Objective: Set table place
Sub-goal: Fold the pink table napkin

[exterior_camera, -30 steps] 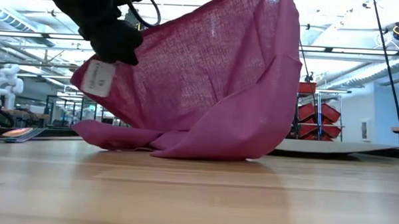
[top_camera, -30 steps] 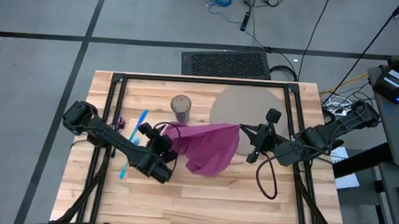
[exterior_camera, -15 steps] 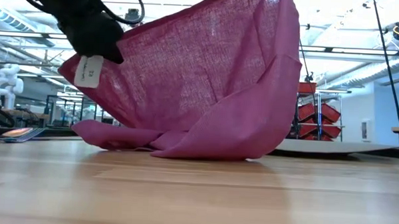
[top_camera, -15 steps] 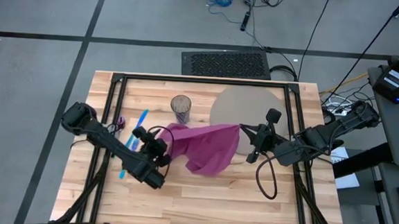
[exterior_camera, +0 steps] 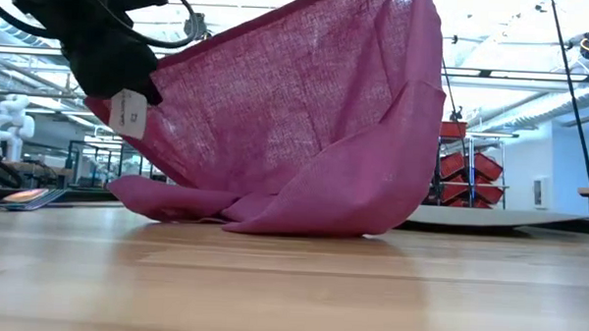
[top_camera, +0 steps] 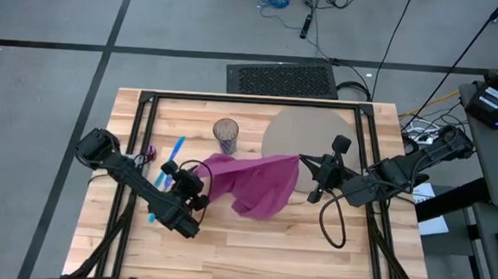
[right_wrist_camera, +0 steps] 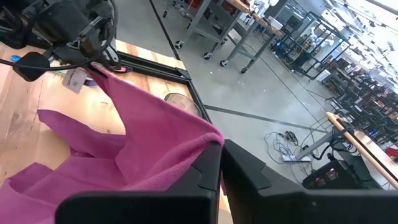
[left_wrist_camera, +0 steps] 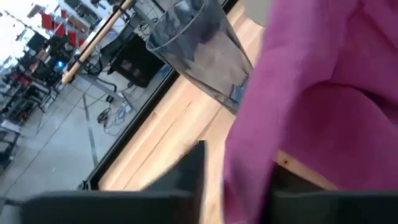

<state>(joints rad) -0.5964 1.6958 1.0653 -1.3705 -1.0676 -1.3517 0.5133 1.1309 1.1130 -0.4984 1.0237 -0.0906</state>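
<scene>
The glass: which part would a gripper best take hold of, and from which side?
The glass stands upright, mouth open, so gripping over its rim from straight above looks best. Coming in from the table's far edge avoids the purple napkin stretched between the left gripper and right gripper.

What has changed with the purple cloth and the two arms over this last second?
The left gripper slid leftward, drawing the napkin corner with it, its fingers closing on that corner. The right gripper stayed shut on the opposite corner; the glass, mat and cutlery did not move.
</scene>
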